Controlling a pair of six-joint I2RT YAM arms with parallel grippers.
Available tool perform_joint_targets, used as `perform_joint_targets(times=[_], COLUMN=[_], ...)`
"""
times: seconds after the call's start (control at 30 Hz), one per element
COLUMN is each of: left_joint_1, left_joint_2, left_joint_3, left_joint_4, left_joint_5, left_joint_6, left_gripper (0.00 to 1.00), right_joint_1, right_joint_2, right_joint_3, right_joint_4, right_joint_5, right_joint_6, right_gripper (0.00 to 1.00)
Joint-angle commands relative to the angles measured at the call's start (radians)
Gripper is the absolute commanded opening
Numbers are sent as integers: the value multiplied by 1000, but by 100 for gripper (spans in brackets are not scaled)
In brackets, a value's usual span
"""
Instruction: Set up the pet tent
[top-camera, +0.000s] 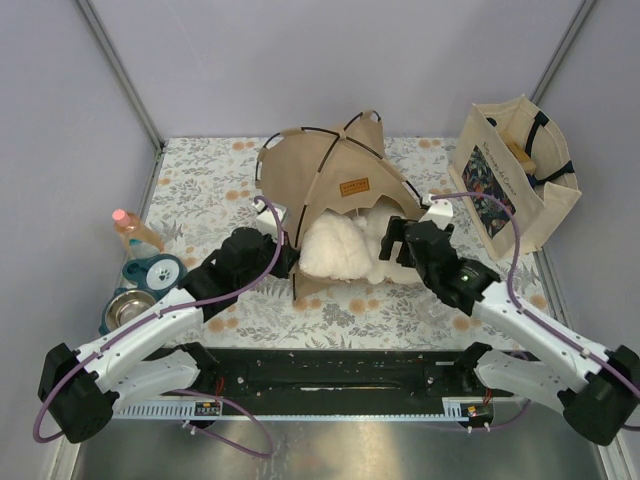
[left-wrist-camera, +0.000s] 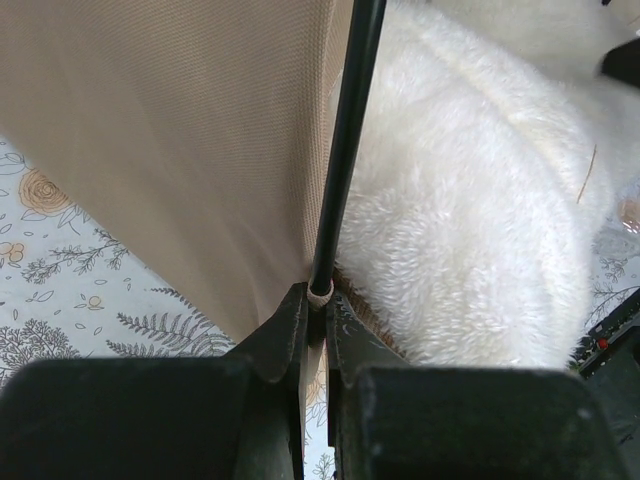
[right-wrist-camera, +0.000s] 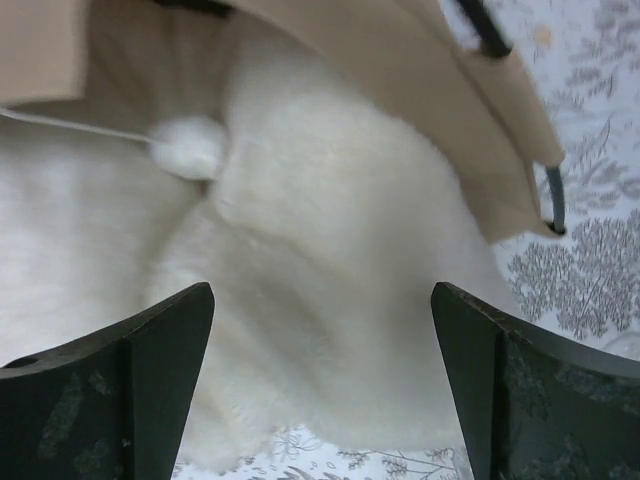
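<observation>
The left arm (top-camera: 140, 345) and the right arm (top-camera: 540, 335) are built alike: white shell links between chunky black joint housings. A lilac cable (top-camera: 245, 285) runs along each arm and loops out past the black shoulder blocks at seven and five o'clock of the overhead view. A small green light (top-camera: 467, 271) glows on the right wrist housing. Both bases share a black rail (top-camera: 320, 372), edged at six o'clock by a white slotted strip (top-camera: 150, 408) and small orange-marked boards (top-camera: 207, 408). The left gripper (left-wrist-camera: 318, 300) has matte black, wedge-shaped fingers (left-wrist-camera: 275, 335). The right gripper (right-wrist-camera: 322, 300) has broad black fingers (right-wrist-camera: 165, 350) with faint mottled marks.
</observation>
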Motion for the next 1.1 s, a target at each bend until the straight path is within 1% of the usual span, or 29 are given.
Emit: perform_joint_targets(times=[0.0, 0.03, 0.07, 0.1, 0.13, 0.17, 0.2, 0.23, 0.3, 0.33, 0.43, 0.5, 0.57, 0.67, 0.73, 0.77, 0.8, 0.83, 0.9, 0.93, 0.97, 1.07], left_joint_1=[-3, -3, -3, -3, -3, -3, -5, -3, -3, -3, -3, -3, -5, -5, -5, -5, -5, -5, -5, -3, -5, -3], left_joint_2=[-11, -9, -8, -5, -3, 6, 12, 17, 24, 31, 44, 51, 54, 60, 63, 64, 66, 67, 69, 69, 67, 70], left_joint_3=[-7, -7, -5, -4, -2, -1, 4, 5, 13, 16, 31, 39, 44, 53, 56, 56, 56, 56, 58, 58, 56, 58], left_joint_4=[25, 24, 21, 22, 24, 24, 25, 24, 24, 24, 18, 15, 13, 7, 8, 9, 7, 8, 2, 1, 1, 1], left_joint_5=[-41, -46, -46, -43, -38, -34, -26, -19, -2, 9, 34, 38, 38, 38, 37, 38, 38, 38, 38, 35, 32, 25], left_joint_6=[-46, -47, -46, -46, -46, -44, -42, -41, -38, -35, -26, -19, -13, -15, -19, -21, -22, -24, -27, -32, -35, -42], left_gripper=[0, 0, 0, 0, 0, 0, 0, 0, 0, 0, 0, 0, 0, 0, 0, 0, 0, 0, 0, 0, 0, 0], right_joint_1=[-13, -13, -13, -13, -13, -13, -13, -11, -9, -9, -8, -9, -8, -8, -11, -13, -13, -13, -13, -11, -13, -13], right_joint_2=[136, 169, 207, 241, 264, 281, 282, 276, 260, 250, 235, 232, 255, 344, 419, 455, 482, 494, 473, 442, 413, 297], right_joint_3=[-35, -38, -35, -31, -23, -14, -8, -12, -8, -3, -1, -35, -66, -78, -75, -67, -55, -50, -66, -76, -87, -86], right_joint_4=[5, 42, 74, 111, 142, 171, 203, 261, 347, 411, 550, 692, 836, 973, 1039, 1049, 1041, 1026, 991, 959, 931, 772], right_joint_5=[33, -16, -37, -59, -76, -91, -97, -102, -122, -143, -227, -299, -340, -337, -295, -275, -262, -240, -217, -191, -168, -117], right_joint_6=[122, 124, 128, 131, 131, 128, 118, 102, 49, 20, -89, -157, -224, -307, -321, -321, -310, -285, -231, -197, -171, -113], right_gripper=[100, 95, 88, 77, 59, 43, 28, 16, 2, 0, 0, 0, 0, 0, 0, 2, 6, 14, 36, 45, 56, 73])
